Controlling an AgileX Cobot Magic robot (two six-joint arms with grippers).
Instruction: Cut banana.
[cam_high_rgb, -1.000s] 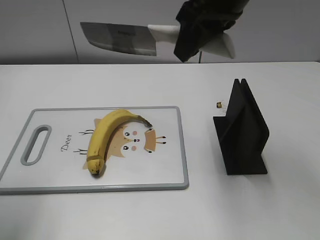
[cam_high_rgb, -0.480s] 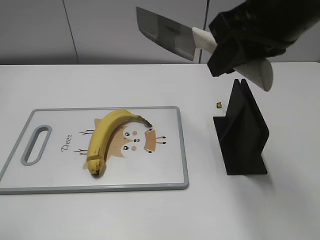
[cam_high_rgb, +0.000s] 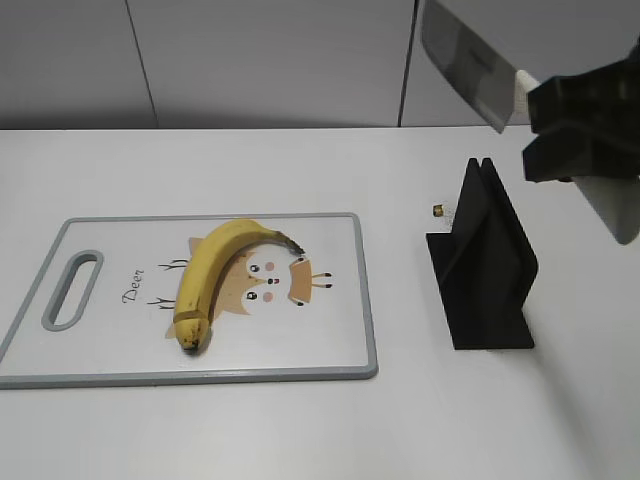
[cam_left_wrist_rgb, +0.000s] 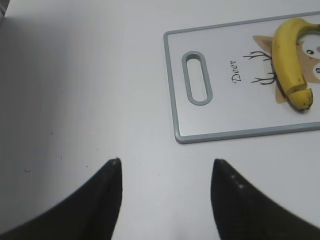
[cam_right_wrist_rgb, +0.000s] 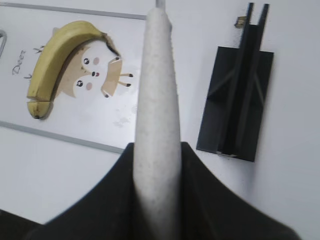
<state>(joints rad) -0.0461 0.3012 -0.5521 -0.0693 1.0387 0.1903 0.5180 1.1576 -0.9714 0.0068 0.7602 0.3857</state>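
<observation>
White worktop (cam_high_rgb: 300, 430) seen under everything. Grey-rimmed white cutting board (cam_high_rgb: 340, 330) laid flat on left half, slotted handle at its left end, cartoon deer print (cam_high_rgb: 270, 280) and word "Deer" on its face. Black slotted stand (cam_high_rgb: 485, 265) set upright right of board, apart from it. Small brass-coloured item (cam_high_rgb: 438, 209) seen just behind stand.

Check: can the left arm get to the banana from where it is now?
Probably yes. The left end effector is open and empty over bare table, and nothing stands between it and the banana on the cutting board.
</observation>
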